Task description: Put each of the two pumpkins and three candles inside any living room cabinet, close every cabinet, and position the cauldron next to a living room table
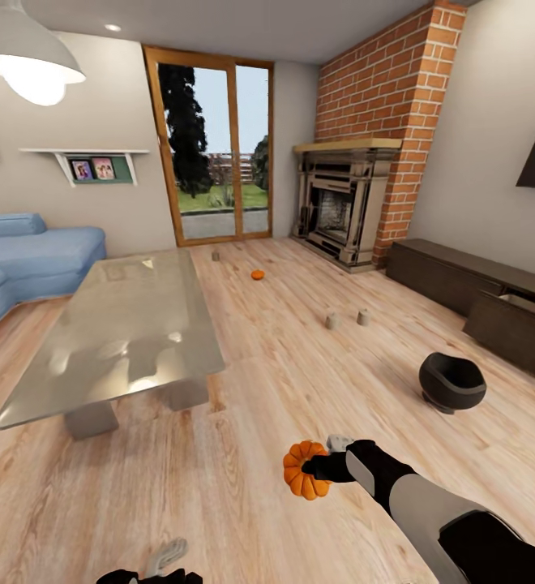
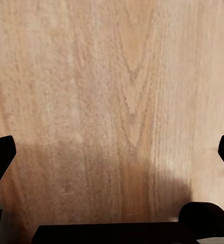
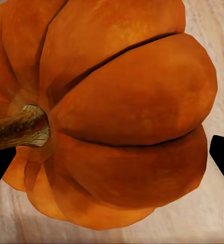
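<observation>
Stretching wide between the coffee table (image 1: pixel 113 324) on the left and the long dark cabinet (image 1: pixel 478 284) along the right wall, the wooden floor (image 1: pixel 243 487) leaves plenty of open room. One cabinet drawer (image 1: pixel 515 324) near its close end stands pulled out.

The right jaws (image 1: pixel 320 469) are closed on a pumpkin (image 1: pixel 302 470), held low above the floor in front of the robot. Up close in the right wrist view the pumpkin (image 3: pixel 122 117) is bright orange with deep ribs and a short brown stem (image 3: pixel 18 127).

A second pumpkin (image 1: pixel 258 274) sits far off on the floor past the table's far end. Three tan candles rest on the floor: one (image 1: pixel 216 255) near the glass door, two (image 1: pixel 332 320) (image 1: pixel 363 316) close together mid-room. One black cauldron (image 1: pixel 451 381) sits on the floor near the open drawer.

The left jaws (image 2: pixel 112 147) are spread apart, holding nothing, over bare floor.
</observation>
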{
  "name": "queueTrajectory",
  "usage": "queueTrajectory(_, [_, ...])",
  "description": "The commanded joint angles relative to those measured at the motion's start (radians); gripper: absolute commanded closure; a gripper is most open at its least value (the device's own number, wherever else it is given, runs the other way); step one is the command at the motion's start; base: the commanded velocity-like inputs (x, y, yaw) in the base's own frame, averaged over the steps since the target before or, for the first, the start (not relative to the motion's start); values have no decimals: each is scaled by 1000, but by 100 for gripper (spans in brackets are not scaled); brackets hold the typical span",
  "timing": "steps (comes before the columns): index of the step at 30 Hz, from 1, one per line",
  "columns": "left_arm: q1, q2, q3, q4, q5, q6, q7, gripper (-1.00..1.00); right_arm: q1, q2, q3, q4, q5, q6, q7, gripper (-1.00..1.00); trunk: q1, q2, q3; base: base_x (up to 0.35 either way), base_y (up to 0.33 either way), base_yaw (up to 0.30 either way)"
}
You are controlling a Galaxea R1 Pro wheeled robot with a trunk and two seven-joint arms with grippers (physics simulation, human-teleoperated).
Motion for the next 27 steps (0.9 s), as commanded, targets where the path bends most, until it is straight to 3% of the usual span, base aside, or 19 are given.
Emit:
queueTrajectory(1, [0, 0, 6, -1, 3, 8, -3, -100, -1, 0, 6, 0, -3, 3, 0, 100, 0, 0, 1, 0, 0, -164])
queueTrajectory(20, [0, -9, 3, 28, 2, 1, -2, -100, -1, -2, 6, 0, -3, 3, 1, 100, 0, 0, 28, 0, -3, -125])
queueTrajectory(27, [0, -10, 3, 35, 2, 0, -1, -100, -1, -2, 6, 0, -4, 3, 1, 100, 0, 0, 36, 76, -164, -73])
